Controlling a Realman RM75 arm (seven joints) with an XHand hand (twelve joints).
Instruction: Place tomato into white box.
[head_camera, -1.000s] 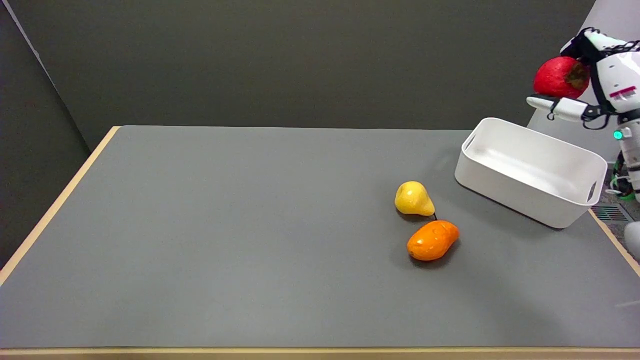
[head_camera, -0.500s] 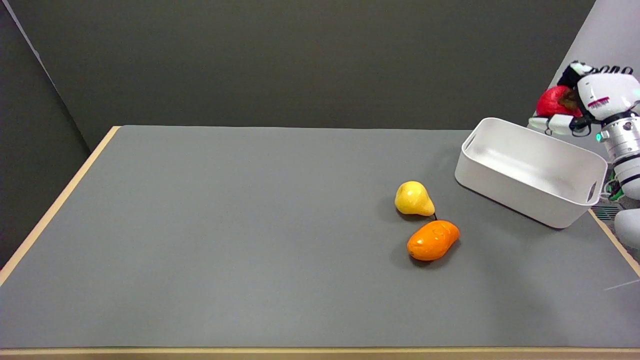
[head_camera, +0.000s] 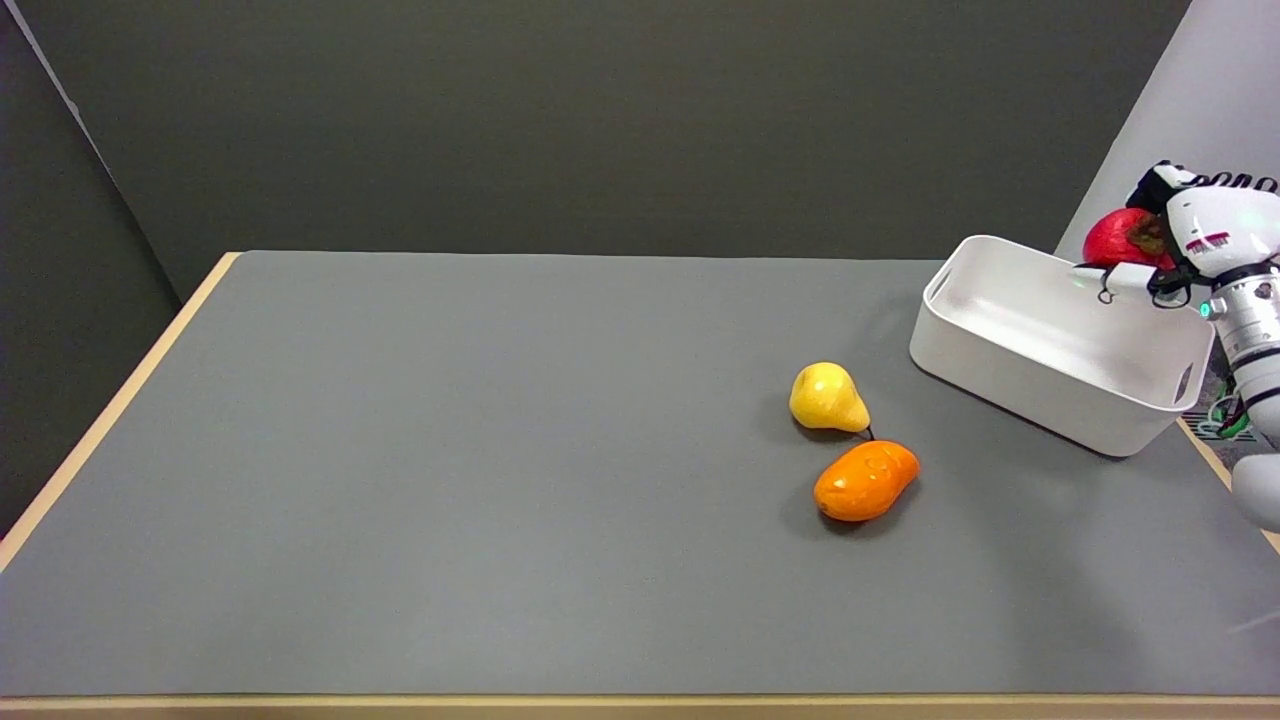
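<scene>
Tomato (head_camera: 1118, 238) clamped in right hand (head_camera: 1165, 250), now lowered to white box (head_camera: 1050, 385) rim at two o'clock. Not yet released; pear (head_camera: 826, 398) and orange fruit (head_camera: 865, 481) untouched on bench (head_camera: 450, 480).

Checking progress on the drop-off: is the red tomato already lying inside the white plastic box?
No, the red tomato is held by the right hand above the far rim of the white plastic box, whose inside shows nothing in it.

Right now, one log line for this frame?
phase: lowering to place | right hand: holds tomato at far rim of white box | tomato: not yet in box | box: nothing inside | pear, orange fruit: on table, untouched
</scene>
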